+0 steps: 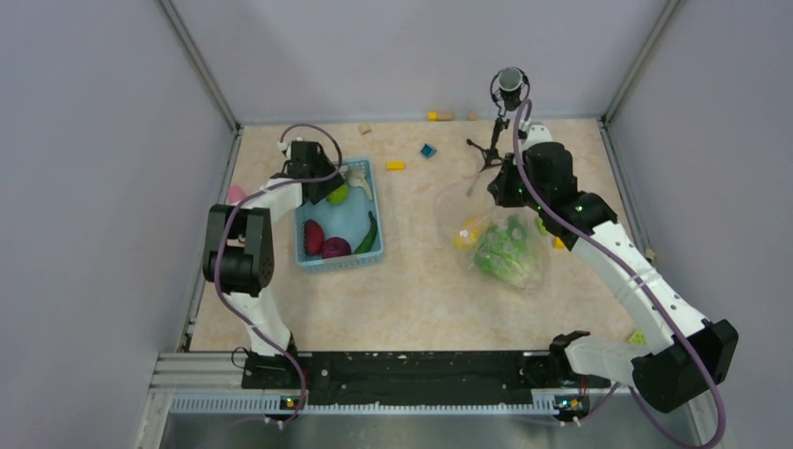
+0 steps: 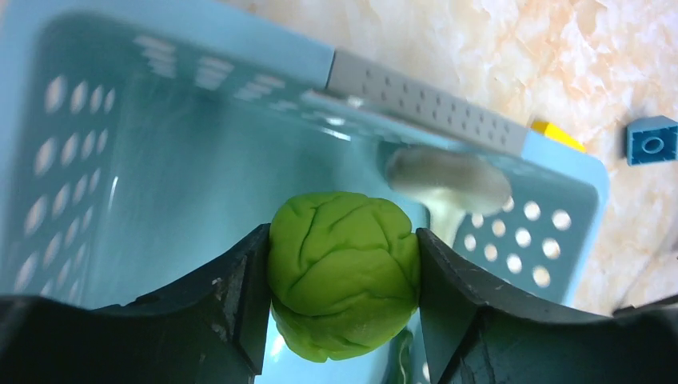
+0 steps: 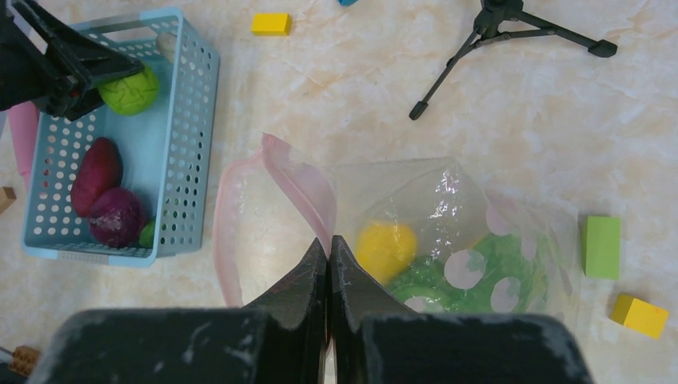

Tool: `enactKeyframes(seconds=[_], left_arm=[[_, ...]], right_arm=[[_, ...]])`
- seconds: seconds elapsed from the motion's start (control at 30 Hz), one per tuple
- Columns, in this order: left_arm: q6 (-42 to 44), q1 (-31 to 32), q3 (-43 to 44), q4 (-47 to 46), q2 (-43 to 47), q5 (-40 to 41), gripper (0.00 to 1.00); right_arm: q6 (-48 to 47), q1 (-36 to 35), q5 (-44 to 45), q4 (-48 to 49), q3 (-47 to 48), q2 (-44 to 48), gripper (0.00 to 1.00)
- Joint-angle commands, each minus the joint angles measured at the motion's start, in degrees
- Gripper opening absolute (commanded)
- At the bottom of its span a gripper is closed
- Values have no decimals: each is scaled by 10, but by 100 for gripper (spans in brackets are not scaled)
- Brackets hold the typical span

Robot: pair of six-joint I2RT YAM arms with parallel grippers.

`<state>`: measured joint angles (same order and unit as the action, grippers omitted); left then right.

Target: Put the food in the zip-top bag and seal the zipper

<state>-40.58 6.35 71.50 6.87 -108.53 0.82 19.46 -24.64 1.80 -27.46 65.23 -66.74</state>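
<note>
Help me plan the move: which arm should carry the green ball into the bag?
Left: the left gripper grips the green ball in the basket; the right gripper pinches the zip-top bag's mouth.

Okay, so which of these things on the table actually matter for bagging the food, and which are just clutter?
For the job: zip-top bag, zipper, lettuce and yellow citrus already inside, lime, red-purple pieces and cucumber in the blue basket.
Just lying about: yellow blocks, green block, blue block, tripod, pink stick.

Blue basket lies left of black tripod.
</note>
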Motion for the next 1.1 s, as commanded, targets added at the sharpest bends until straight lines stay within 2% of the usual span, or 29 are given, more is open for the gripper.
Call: enactKeyframes(seconds=[0.0,0.1,0.27,0.33,0.43,0.53,0.63,0.83,0.97,1.07], left_arm=[[-2,-3,-31,7,113,-2,26],[-11,-2,-53,29,164,-4,24],[-12,15,-99,-22,240,-127,24],[1,42,-100,-49,258,-182,24],[50,122,-66,-50,271,-228,24],[114,201,-42,-54,282,-225,24],[155,250,-39,-72,296,-237,24],[190,311,-78,-178,315,-292,25],[215,338,-87,-195,312,-251,24],[220,350,-89,-205,305,-257,25]], right_arm=[[-8,-3,-4,15,1,23,0],[2,-3,-3,15,-3,32,0],[17,-3,-27,15,-16,46,0],[21,-3,-45,15,-19,48,0],[24,-4,-67,15,-19,49,0],[25,-3,-91,23,-21,53,0],[28,-4,-111,31,-25,59,0],[53,-3,-135,49,-34,73,0],[67,-3,-176,54,-36,84,0],[77,-4,-199,61,-39,94,0]])
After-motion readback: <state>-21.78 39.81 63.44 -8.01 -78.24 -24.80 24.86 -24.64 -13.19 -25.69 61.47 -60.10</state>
